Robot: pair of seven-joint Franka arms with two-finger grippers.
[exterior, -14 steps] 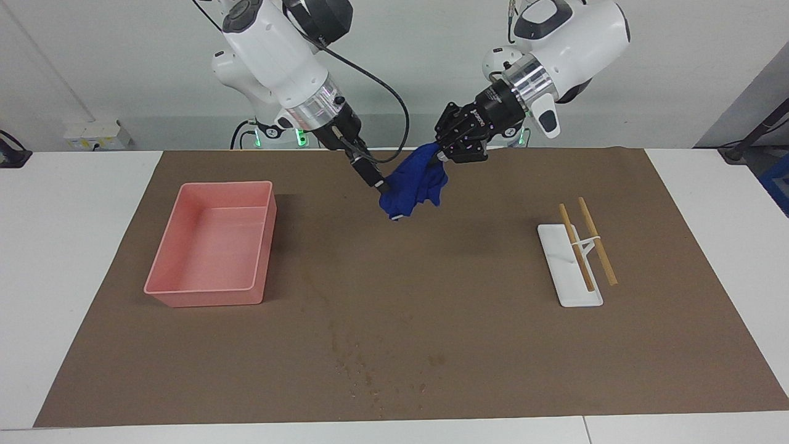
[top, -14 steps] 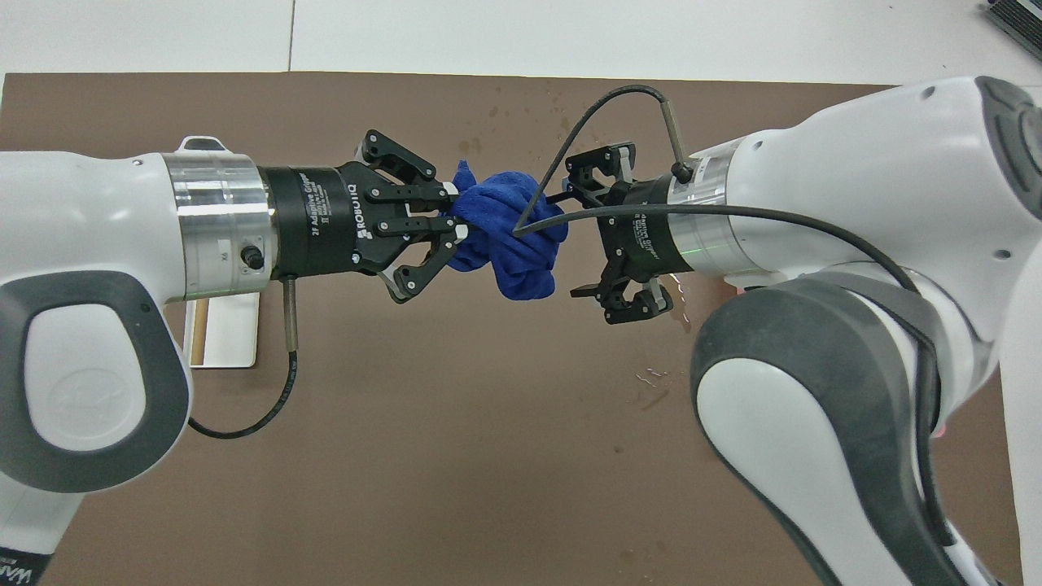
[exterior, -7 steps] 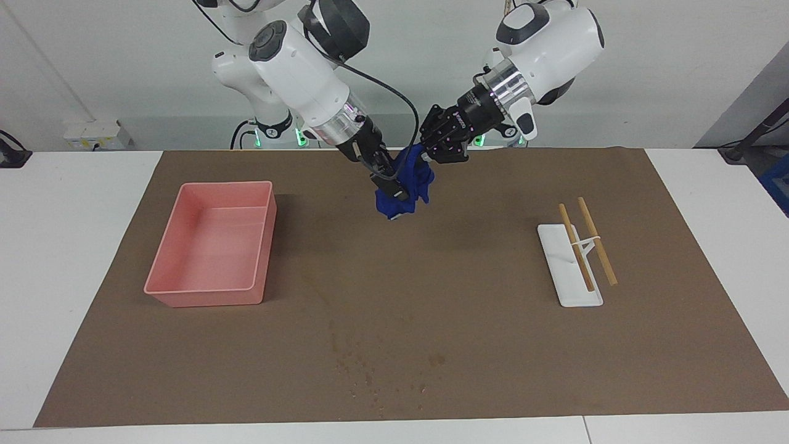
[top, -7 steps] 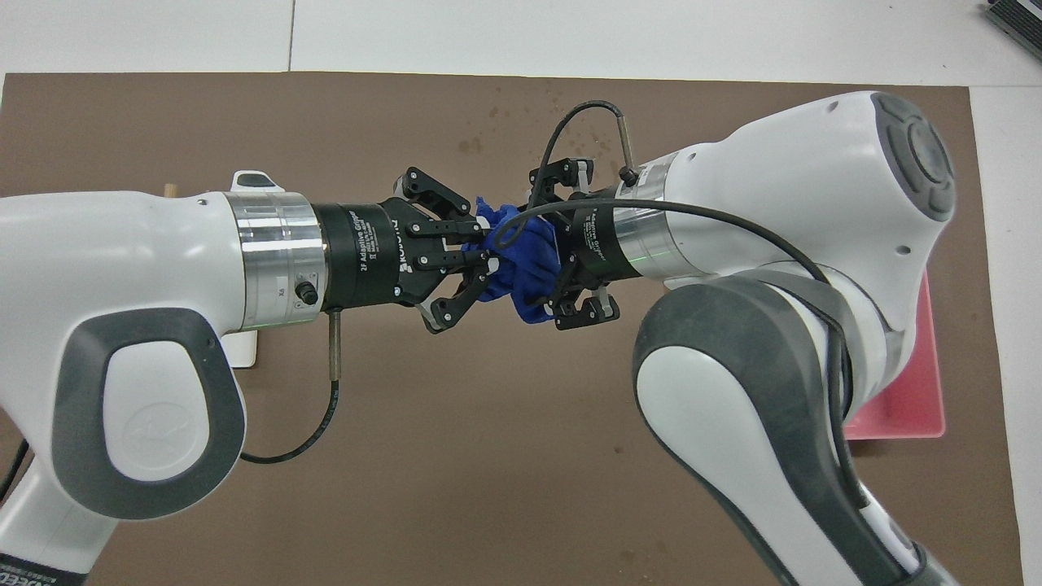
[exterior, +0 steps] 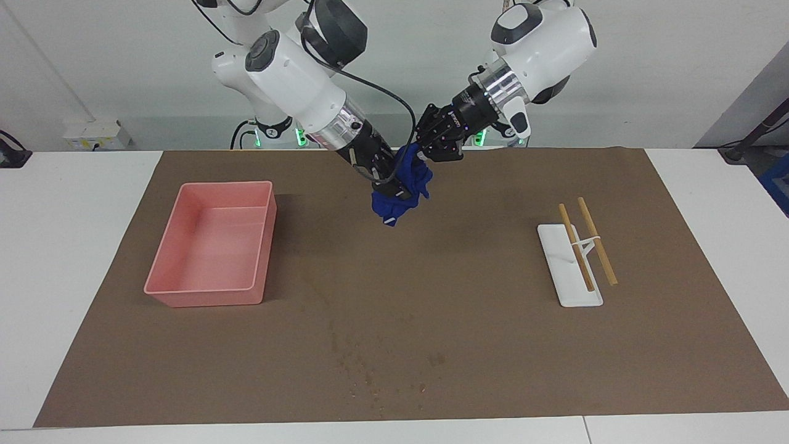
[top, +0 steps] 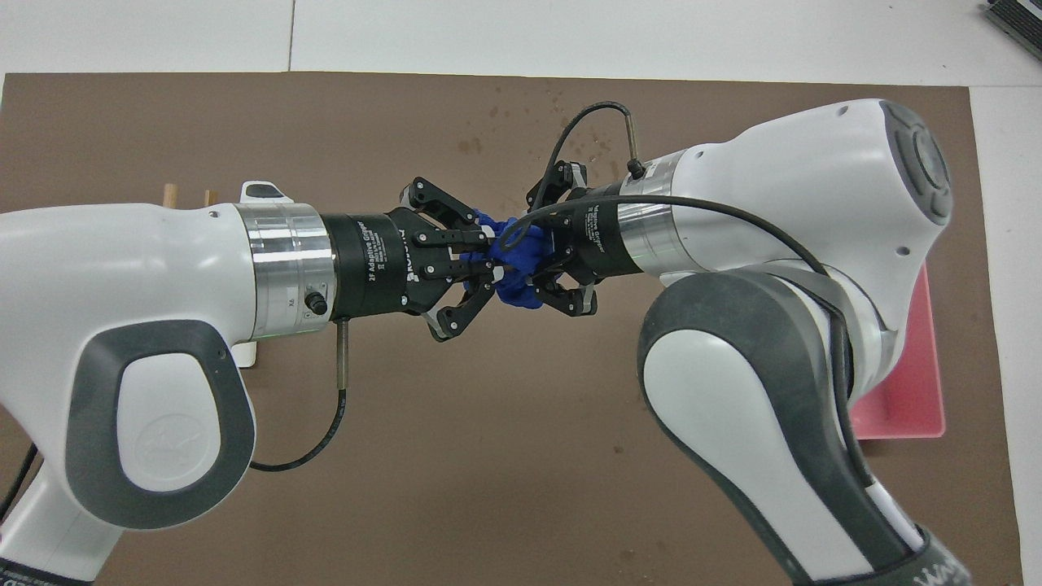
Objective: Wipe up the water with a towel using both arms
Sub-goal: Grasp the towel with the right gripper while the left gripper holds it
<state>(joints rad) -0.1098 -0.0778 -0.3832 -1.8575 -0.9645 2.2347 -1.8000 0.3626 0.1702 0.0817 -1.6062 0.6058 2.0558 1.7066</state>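
Note:
The blue towel is a bunched lump held in the air between both grippers, over the part of the brown sheet close to the robots. My left gripper is shut on its upper end. My right gripper is closing on its middle, and a short tail hangs below it. In the overhead view the left gripper and the right gripper almost meet, with little of the towel showing. The water is a patch of faint specks much farther from the robots; it also shows in the overhead view.
A pink tray sits on the sheet toward the right arm's end, partly covered by the right arm in the overhead view. A white rack with two wooden sticks lies toward the left arm's end.
The two grippers have come closer together and the towel is squeezed into a tighter lump. The right gripper, open beside the towel a second ago, is closing on it.

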